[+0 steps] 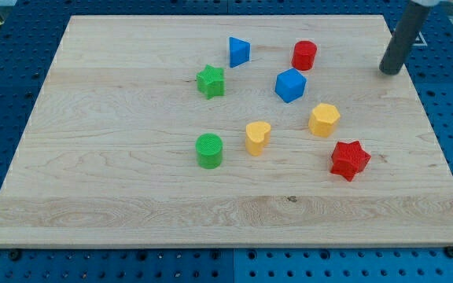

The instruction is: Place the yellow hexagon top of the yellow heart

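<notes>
My tip beyond yellow hexagon

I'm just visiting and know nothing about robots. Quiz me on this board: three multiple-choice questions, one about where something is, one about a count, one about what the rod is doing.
1. Where does the yellow hexagon lie relative to the yellow heart?
A. toward the view's right
B. toward the view's left
C. stacked on it

2. How many red blocks are on the board?
A. one
B. two
C. four

3. What is my tip touching?
A. the yellow hexagon
B. the blue cube
C. no block

Answers:
1 A: the hexagon sits right of the heart and slightly higher, with a gap between them.
2 B: a red cylinder and a red star.
3 C: my tip stands near the board's upper right corner, apart from every block.
</notes>
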